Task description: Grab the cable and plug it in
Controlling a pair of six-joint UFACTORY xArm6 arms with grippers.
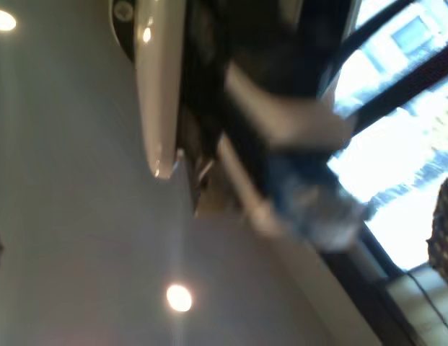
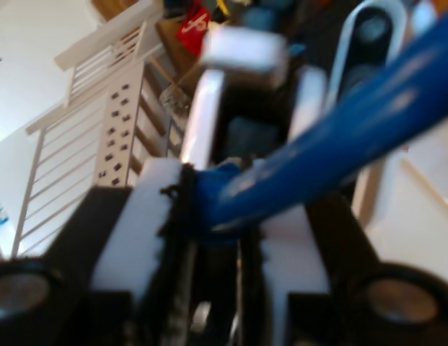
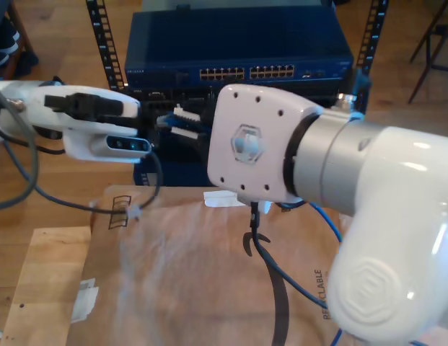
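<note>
Between second hand point(image 2: 224, 194) pads — cable point(image 2: 339, 137) clamped (blurred).

second pincer point(image 2: 238, 216): pads clamped on cable point(image 2: 339, 144) | first pincer point(image 1: 310, 194): blurred, pointing upward, grip unclear

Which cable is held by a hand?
The thin bright blue cable, clamped in my second hand; the thicker black cable and grey cable hang free.
</note>
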